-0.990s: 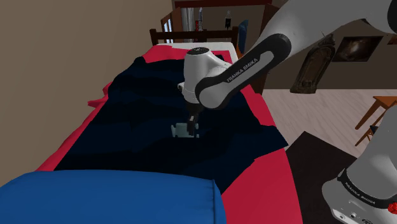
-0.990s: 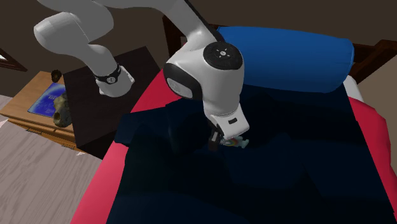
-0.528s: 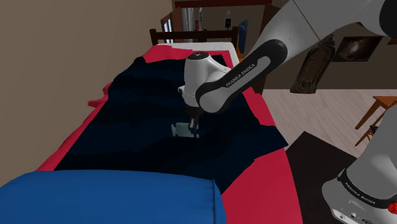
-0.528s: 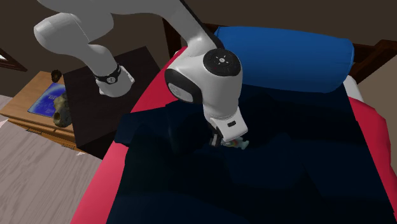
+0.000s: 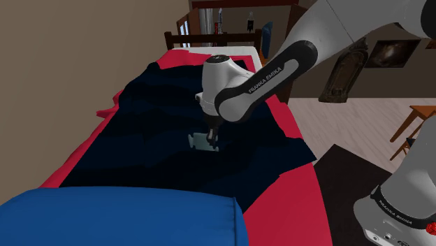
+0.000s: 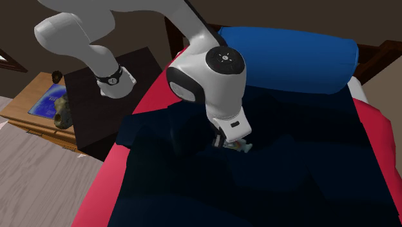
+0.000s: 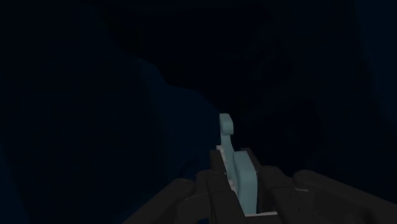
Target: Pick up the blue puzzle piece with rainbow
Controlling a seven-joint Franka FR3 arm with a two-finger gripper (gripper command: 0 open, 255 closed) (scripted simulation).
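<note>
Puzzle piece [image 7: 239,170], pale blue-green, print too small to read, stood on edge between the gripper [image 7: 238,184] with both black fingers [image 7: 272,188] clamped against its flat faces and one knob sticking out past the fingertips. Shoulder view: piece [image 5: 202,142] sat at the gripper [image 5: 210,135] tip, low over the middle of a dark navy blanket [image 5: 140,150]; could not tell whether it touched the cloth or hung just clear. Second exterior view: a sliver of the piece [image 6: 242,146] showed beside the hand [image 6: 227,142], which pointed straight down. Blanket lay rumpled over a red bed cover [image 5: 293,203]. A blue bolster [image 5: 119,218] lay across one end of the bed, well apart from the piece. White arm [image 5: 244,91] reached over the bed from the black stand [image 6: 90,122] at the bedside; a wooden side table [image 6: 29,106] stood just beyond the stand.
</note>
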